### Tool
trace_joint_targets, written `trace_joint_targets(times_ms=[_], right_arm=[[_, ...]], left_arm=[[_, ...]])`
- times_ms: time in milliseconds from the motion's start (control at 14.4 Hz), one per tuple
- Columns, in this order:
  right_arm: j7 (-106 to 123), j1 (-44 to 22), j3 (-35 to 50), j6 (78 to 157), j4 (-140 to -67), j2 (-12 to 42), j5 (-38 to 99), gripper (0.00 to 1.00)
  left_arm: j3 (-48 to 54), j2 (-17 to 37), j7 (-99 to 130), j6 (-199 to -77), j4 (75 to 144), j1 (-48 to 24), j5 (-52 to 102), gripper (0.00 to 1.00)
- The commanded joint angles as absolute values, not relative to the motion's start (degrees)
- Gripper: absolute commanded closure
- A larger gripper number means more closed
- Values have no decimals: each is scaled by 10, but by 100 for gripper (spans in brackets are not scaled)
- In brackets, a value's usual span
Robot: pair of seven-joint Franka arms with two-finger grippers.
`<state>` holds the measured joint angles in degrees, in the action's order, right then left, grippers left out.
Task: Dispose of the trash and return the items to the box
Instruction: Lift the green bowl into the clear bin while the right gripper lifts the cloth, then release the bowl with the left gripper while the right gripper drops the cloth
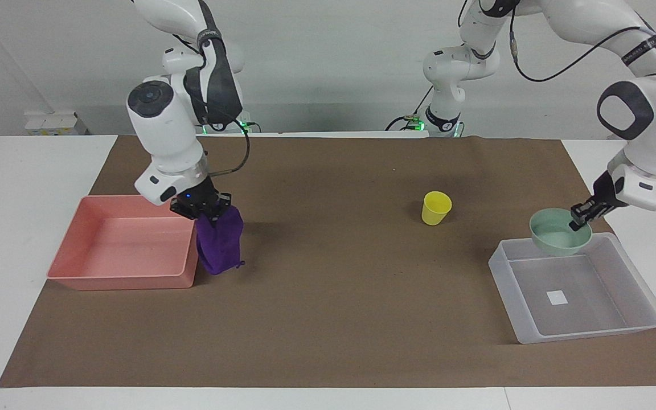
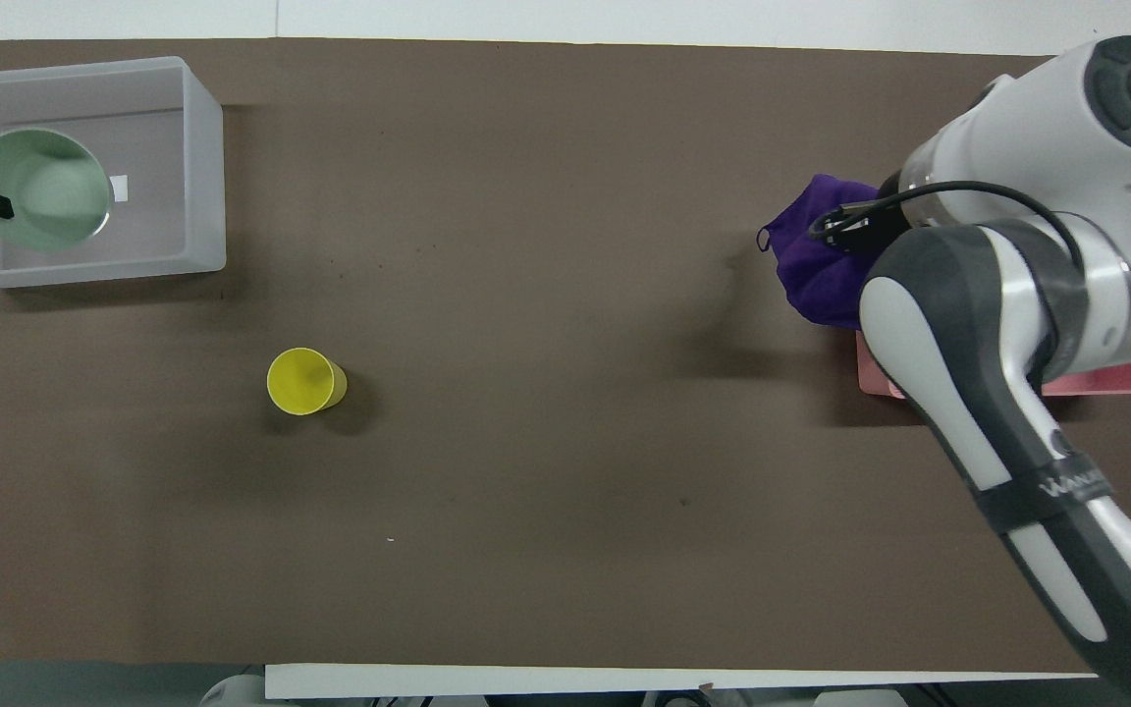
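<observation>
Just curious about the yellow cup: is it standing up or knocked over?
Upright. The cup stands on its base on the brown mat with its mouth facing up; the overhead view looks straight into it.

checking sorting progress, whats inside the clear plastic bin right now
Only a small white square lies on the translucent rectangular plastic bin's floor. The left gripper holds the pale mint-green bowl above it; the floor beneath the bowl is hidden in the overhead view.
</observation>
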<state>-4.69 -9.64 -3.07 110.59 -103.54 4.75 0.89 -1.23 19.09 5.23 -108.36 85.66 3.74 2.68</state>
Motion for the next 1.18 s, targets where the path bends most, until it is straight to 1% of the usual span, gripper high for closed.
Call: trace_joint_targets(times_ms=[0, 69, 208, 347, 485, 554, 624, 693, 762, 832, 901, 970, 1040, 1109], right_arm=[[15, -41, -29, 1068, -1039, 12, 10, 100], [51, -13, -30, 1053, -1039, 3, 10, 100], [123, 45, -29, 1040, -1044, -1, 10, 100], [150, 80, -30, 1041, -1058, -8, 10, 100], [157, 107, -30, 1049, -1095, -17, 10, 100], [165, 113, -30, 1062, -1112, -16, 10, 100], [176, 113, -30, 1085, -1137, -16, 8, 99], [183, 113, -30, 1105, -1163, -13, 5, 99], [188, 115, -30, 1127, -1185, -5, 4, 97], [194, 120, -30, 1150, -1198, 4, 3, 92], [199, 124, -30, 1157, -1198, 11, 2, 87], [202, 120, -30, 1158, -1199, 11, 1, 83], [202, 118, -30, 1158, -1198, 12, 1, 72], [202, 116, -30, 1155, -1194, 13, 1, 42]], left_arm=[[-15, 275, 48, -1115, 778, 47, 23, 100], [-15, 286, 49, -1137, 786, 54, 25, 100], [-15, 313, 52, -1126, 801, 61, 38, 100], [-16, 329, 52, -1128, 817, 69, 64, 100], [-16, 336, 52, -1130, 823, 68, 63, 100], [-17, 335, 52, -1135, 831, 63, 63, 91], [-17, 336, 52, -1148, 834, 60, 62, 34], [-17, 335, 52, -1158, 838, 58, 60, 2], [-16, 335, 54, -1157, 834, 57, 59, 0], [-16, 329, 51, -1153, 832, 42, 41, 0], [-16, 313, 54, -1152, 831, 15, 4, 0], [-16, 285, 56, -1144, 834, -4, -10, 0], [-15, 259, 58, -1117, 833, -10, -9, 0], [-11, 224, 59, -1076, 833, -14, -9, 0]])
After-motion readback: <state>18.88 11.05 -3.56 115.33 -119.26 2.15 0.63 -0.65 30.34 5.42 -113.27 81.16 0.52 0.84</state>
